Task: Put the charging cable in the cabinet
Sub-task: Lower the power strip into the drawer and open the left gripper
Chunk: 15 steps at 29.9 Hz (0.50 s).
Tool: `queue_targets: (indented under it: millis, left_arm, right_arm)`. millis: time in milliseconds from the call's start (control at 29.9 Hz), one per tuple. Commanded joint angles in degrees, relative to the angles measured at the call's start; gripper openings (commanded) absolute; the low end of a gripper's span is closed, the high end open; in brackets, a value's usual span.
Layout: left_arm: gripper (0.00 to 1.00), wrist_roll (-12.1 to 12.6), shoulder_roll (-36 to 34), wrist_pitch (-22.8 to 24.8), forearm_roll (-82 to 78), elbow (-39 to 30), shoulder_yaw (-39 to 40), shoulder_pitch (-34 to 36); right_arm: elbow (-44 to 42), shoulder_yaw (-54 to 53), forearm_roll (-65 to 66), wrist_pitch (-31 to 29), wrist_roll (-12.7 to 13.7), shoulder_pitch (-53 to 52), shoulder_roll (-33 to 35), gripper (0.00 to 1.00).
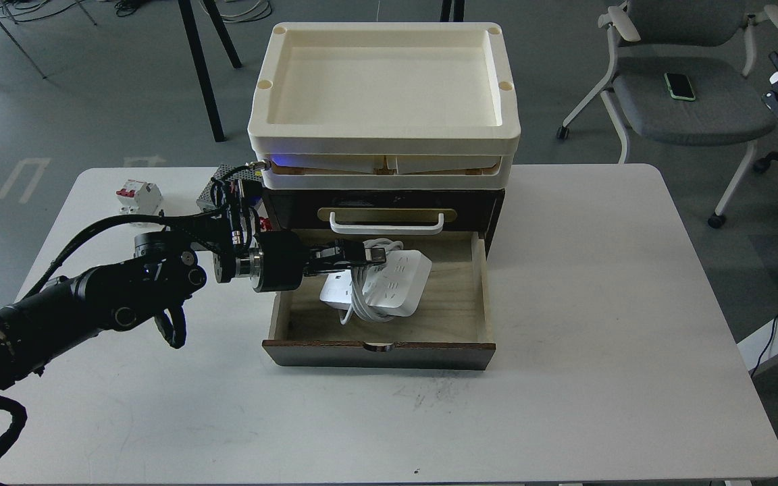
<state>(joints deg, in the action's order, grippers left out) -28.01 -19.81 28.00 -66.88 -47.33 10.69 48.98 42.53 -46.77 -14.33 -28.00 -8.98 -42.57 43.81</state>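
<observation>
The left claw (370, 255) is seen reaching over the pulled-out bottom drawer (460, 283) of the cabinet (382, 202), its fingers closed on the charging cable (389, 287), which is tilted just below it inside that drawer. Behind the claw, cream trays (382, 142) are stacked on the cabinet.

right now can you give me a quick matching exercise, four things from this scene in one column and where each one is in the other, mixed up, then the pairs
Things:
1. charging cable
2. circuit breaker
3. cream trays
4. phone

Places:
A. stacked on top of the cabinet
B. on the grey chair seat
C. inside the open bottom drawer, at the left tool
D. on the table's far left part

Pairs: 1-C, 2-D, 3-A, 4-B
</observation>
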Motion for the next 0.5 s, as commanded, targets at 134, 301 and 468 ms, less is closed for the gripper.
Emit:
queue_targets:
  millis: [134, 301, 468]
  left_arm:
    - [0.05, 0.0, 5.0, 0.0, -0.1, 4.6, 0.0, -1.2]
    - [0.16, 0.0, 6.8, 0.0, 0.0, 6.2, 0.1, -2.0]
    - [0.32, 0.0, 10.0, 0.0, 0.0, 9.4, 0.4, -2.8]
  right_arm:
    - [0.1, 0.0, -0.1, 0.0, 0.0, 0.7, 0.0, 1.0]
    - [0.1, 0.0, -0.1, 0.0, -0.1, 1.0, 0.0, 1.0]
    - [0.1, -0.1, -0.2, 0.0, -0.1, 1.1, 0.0, 1.0]
